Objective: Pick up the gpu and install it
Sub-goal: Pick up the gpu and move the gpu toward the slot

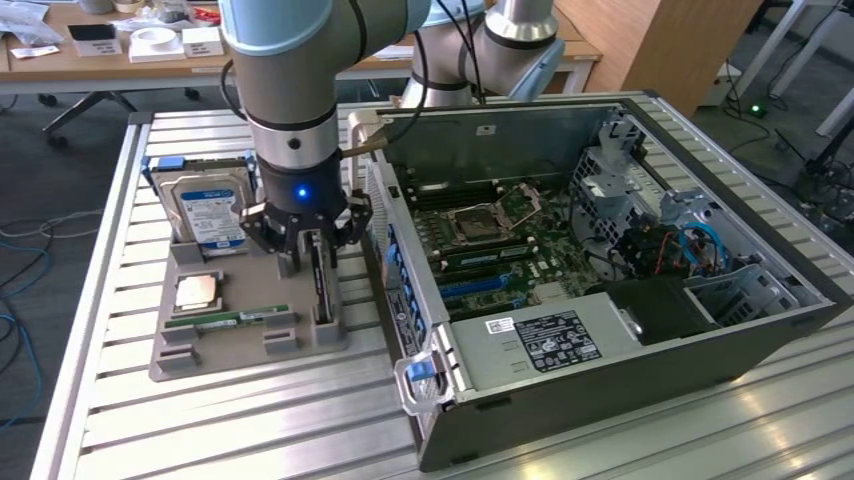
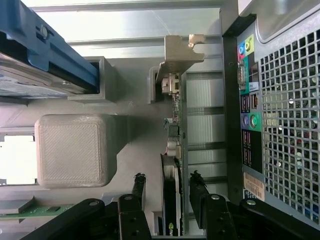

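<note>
Upright in a slot of the grey holder (image 1: 200, 352), just beside the open computer case (image 1: 561, 390), stands the gpu (image 2: 172, 200). The fingers (image 2: 197, 190) of the gripper (image 1: 310, 262) straddle it, parted, with slim gaps either side: the pick-up step, I judge. Closing calls for square contact on its thin faces. The gripper hides part of the card in the exterior view.

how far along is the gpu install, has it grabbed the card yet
Early. Done: the pincer is lined up at the gpu, one finger on either side. In hand: no grip yet, since a gap shows between each finger and the card, which stands on edge in the grey holder. Left: the card is not yet lifted and not yet fitted in the open computer case.
</note>
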Controlling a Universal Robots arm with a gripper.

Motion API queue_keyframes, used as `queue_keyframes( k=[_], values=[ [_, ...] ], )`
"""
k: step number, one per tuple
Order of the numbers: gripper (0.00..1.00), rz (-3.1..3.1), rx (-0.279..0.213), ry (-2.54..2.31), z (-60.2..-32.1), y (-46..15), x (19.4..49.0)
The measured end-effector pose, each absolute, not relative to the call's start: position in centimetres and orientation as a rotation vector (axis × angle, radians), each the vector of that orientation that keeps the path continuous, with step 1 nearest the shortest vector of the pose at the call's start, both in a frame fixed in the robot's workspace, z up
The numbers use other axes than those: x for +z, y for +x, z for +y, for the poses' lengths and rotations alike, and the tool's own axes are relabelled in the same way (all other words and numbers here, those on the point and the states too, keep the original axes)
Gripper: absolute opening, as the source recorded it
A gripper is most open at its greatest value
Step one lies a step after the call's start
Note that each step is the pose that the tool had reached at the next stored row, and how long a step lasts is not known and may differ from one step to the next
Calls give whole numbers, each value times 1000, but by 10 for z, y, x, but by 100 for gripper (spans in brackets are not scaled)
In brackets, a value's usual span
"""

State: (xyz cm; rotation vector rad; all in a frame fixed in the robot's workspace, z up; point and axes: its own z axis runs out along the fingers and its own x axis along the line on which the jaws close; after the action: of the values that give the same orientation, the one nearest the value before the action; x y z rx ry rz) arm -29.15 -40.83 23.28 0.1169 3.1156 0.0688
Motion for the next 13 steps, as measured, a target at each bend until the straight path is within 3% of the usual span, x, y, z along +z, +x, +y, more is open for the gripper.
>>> queue_keyframes(
  k=[9,10,13],
  values=[
    [47,3115,69,117,-408,-291,233],
    [40,3115,69,117,-408,-291,233],
    [40,3115,69,117,-408,-291,233]
  ],
)
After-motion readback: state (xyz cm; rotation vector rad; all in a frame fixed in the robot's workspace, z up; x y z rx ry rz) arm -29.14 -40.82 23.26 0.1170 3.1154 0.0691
